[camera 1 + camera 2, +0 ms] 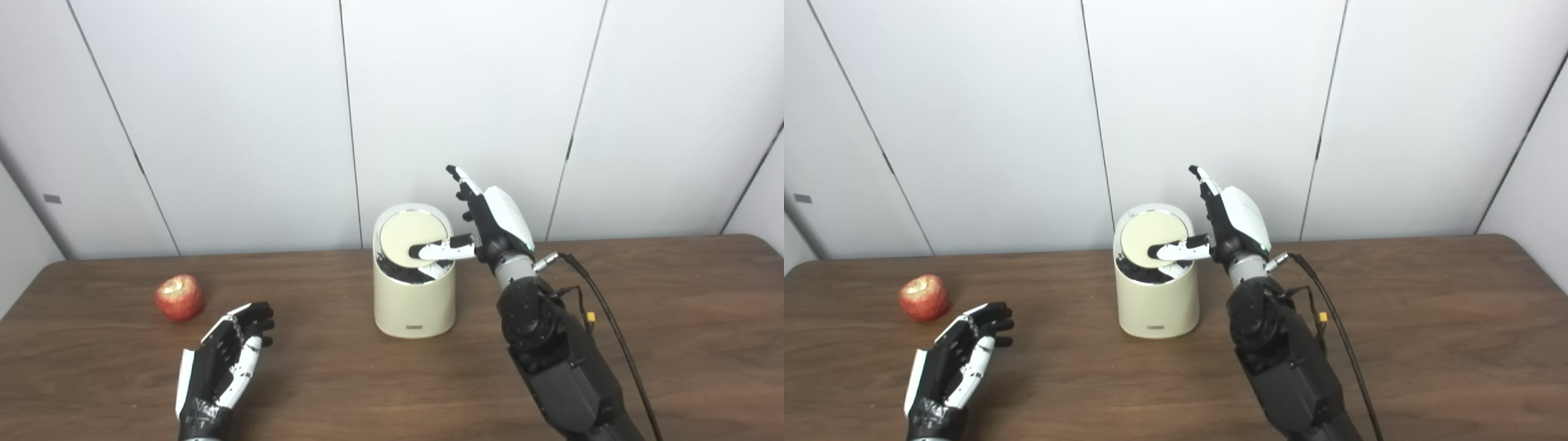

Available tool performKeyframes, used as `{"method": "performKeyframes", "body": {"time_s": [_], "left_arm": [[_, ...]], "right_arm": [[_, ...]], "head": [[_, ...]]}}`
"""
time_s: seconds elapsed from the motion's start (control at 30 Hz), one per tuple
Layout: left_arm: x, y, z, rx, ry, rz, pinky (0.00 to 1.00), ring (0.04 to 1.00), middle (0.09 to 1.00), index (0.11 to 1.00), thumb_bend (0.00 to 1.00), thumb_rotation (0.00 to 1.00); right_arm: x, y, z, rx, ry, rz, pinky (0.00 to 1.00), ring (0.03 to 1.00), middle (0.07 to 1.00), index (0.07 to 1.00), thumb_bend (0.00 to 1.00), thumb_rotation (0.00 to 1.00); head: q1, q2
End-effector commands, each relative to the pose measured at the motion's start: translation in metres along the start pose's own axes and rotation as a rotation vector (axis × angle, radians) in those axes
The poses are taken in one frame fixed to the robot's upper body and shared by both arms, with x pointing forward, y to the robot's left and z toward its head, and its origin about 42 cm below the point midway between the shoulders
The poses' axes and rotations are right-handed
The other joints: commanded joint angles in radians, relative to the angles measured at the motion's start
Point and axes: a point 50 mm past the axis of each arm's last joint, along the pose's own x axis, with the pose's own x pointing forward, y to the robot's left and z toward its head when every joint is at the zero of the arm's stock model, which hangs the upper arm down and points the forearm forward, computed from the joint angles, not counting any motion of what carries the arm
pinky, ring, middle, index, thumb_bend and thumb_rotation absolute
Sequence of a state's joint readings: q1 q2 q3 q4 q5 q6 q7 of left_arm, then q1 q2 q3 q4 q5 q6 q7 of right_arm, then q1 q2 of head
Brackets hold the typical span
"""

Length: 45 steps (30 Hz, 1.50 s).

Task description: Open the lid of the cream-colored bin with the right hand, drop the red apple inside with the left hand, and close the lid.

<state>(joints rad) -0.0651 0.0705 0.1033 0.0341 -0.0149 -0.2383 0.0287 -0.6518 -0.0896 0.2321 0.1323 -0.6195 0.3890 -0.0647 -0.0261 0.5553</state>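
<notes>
A cream-colored bin (414, 294) stands upright on the brown table (674, 318), near the middle of the frame and close to the table's far edge. Its round lid (411, 236) is shut, and the glossy rim around it looks dark on the front side.

The right hand (490, 223) is raised just to the right of the bin's top. Its fingers (460, 180) point up and are spread apart, holding nothing, while the thumb (442, 250) reaches sideways to the left and lies across the lower right part of the lid, touching it. The black right arm comes up from the lower right of the frame, with a thin cable (603, 306) looping off beside the wrist.

The red apple (179, 297) sits on the table at the left of the frame, well apart from the bin. It has a pale patch on top.

The left hand (228, 358) is in the lower left, just below and to the right of the apple, not touching it. Its palm faces inward, the fingers loosely curled but apart, and it holds nothing.
</notes>
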Motion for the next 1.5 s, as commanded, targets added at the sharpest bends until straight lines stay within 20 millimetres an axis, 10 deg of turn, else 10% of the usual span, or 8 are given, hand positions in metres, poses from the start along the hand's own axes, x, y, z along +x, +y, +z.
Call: {"method": "performKeyframes", "body": {"time_s": [0.0,0.5,0.73,0.97,1.47], "left_arm": [[-0.003,-0.003,0.002,-0.004,-0.004,-0.001,0.64,0.715,0.731,0.718,0.22,0.43],[-0.002,-0.002,0.002,0.002,-0.005,0.001,0.63,0.71,0.727,0.714,0.22,0.42],[-0.001,-0.001,0.0,0.004,-0.007,0.0,0.63,0.71,0.727,0.716,0.22,0.43],[-0.002,-0.001,-0.001,0.004,-0.007,0.0,0.63,0.708,0.727,0.715,0.22,0.42],[-0.003,-0.001,-0.002,0.011,-0.002,-0.006,0.63,0.71,0.728,0.717,0.23,0.46]], "right_arm": [[0.008,-0.015,0.017,-0.038,-0.068,-0.055,0.74,0.899,0.962,0.959,0.9,0.18],[0.005,-0.013,0.015,-0.076,-0.089,-0.069,0.72,0.9,0.977,0.943,0.84,0.02],[0.004,-0.017,0.013,-0.025,-0.082,-0.074,0.76,0.887,0.961,0.96,0.82,0.24],[0.002,-0.021,0.014,0.015,-0.105,-0.065,0.79,0.911,0.967,0.962,0.76,0.77],[-0.004,-0.023,0.002,0.055,-0.143,-0.102,0.78,0.893,0.949,0.949,0.88,1.0]], "head": [[0.0,0.002],[-0.002,0.002],[-0.005,-0.001],[-0.004,-0.009],[-0.003,-0.017]]}}
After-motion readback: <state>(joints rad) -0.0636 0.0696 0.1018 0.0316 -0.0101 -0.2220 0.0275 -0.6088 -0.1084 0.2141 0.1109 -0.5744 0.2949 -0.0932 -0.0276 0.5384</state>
